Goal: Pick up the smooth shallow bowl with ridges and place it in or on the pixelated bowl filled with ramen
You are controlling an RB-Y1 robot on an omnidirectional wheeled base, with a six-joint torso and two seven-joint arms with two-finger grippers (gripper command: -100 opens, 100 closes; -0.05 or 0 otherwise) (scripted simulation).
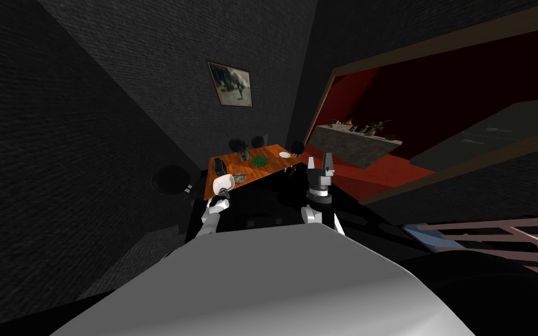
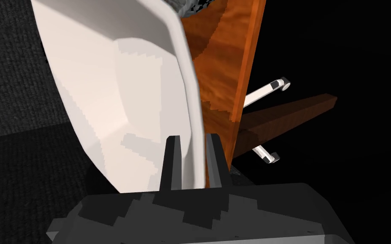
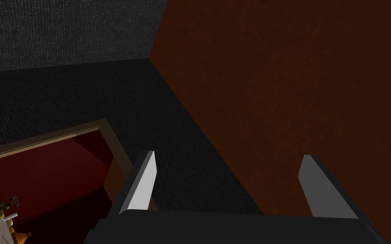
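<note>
A smooth white shallow bowl (image 2: 118,84) is held on edge, its rim pinched between my left gripper's (image 2: 192,163) two fingers. In the head view this bowl (image 1: 222,185) hangs at the near left corner of an orange table (image 1: 271,166), with the left gripper (image 1: 223,195) just below it. A grey speckled bowl (image 1: 239,178) sits on the table right beside the held bowl, and its grey edge (image 2: 190,5) peeks past the white rim. My right gripper (image 1: 327,161) is raised off the table's right end, fingers wide apart and empty (image 3: 233,186).
The table also carries a green clump (image 1: 258,159), a small white dish (image 1: 285,154) and a dark object (image 1: 220,167). Dark round chairs (image 1: 170,179) stand around it. To the right, a framed opening shows a red floor and a counter (image 1: 355,143).
</note>
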